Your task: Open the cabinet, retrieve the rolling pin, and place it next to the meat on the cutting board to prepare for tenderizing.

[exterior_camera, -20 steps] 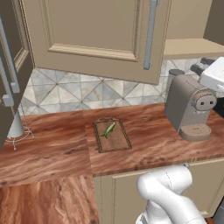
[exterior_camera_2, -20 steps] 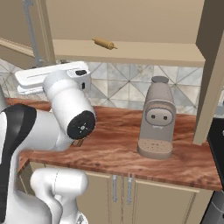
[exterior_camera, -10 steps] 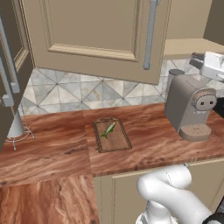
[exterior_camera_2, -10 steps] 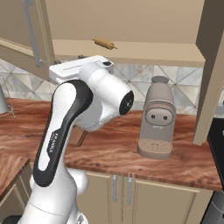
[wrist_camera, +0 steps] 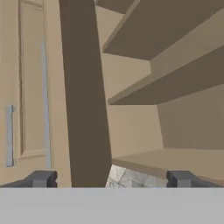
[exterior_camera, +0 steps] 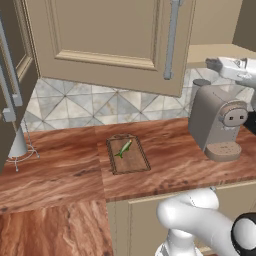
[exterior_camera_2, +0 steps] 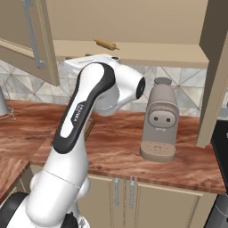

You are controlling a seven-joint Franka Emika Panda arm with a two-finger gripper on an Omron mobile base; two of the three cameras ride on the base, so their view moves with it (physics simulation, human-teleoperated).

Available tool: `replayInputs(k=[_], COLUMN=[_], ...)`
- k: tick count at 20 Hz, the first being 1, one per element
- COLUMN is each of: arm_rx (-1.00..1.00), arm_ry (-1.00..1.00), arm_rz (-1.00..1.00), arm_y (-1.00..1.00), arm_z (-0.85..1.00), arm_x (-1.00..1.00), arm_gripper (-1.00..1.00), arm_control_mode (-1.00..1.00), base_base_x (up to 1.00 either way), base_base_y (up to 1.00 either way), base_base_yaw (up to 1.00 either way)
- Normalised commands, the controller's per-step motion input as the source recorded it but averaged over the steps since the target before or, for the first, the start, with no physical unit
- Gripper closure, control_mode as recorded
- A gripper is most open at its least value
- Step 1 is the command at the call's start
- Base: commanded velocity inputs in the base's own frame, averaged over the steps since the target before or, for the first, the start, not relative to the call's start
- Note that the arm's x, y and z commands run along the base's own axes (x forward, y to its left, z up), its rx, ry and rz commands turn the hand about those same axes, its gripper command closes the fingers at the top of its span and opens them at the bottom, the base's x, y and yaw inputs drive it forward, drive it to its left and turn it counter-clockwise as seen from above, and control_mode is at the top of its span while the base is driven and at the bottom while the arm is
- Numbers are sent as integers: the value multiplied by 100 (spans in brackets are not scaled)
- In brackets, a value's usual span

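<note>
Fingers (wrist_camera: 43,178) stand wide apart with nothing between them, which suits an approach into the cabinet (exterior_camera_2: 133,20) before any grasp. You see this from the hand view: the two dark tips sit at the bottom corners, and between them lie the open door's edge, the cabinet's shelves and a strip of tiled backsplash (wrist_camera: 127,177).

Note that the cabinet doors already stand open. In the left base view, one door (exterior_camera: 107,42) hangs swung out over the bench (exterior_camera: 60,175).

Locate the rolling pin (exterior_camera_2: 106,43) on the lower cabinet shelf (exterior_camera_2: 169,51) in the right base view. It lies on its side, at a slant to the shelf's front edge, above the arm's raised wrist.

Locate the cutting board (exterior_camera: 127,154) flat on the bench, left of the coffee machine (exterior_camera: 217,122). The meat (exterior_camera: 123,149) lies on the board's upper half, leaving bare board beside it for the pin.

Judge the current step as reaching for the pin. You will probably need to lift the hand to shelf level and align the fingers across the pin's barrel.
</note>
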Motion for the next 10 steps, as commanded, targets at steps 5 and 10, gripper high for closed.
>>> replayInputs(k=[5, 10], arm_rx=[-3, -3], arm_ry=[5, 2], arm_rz=[2, 1], arm_y=[32, 27], arm_z=[-9, -13], arm_x=[43, 39], arm_gripper=[-100, -100], arm_control_mode=[-100, -100], base_base_x=[0, 0], base_base_y=[0, 0], base_base_yaw=[0, 0])
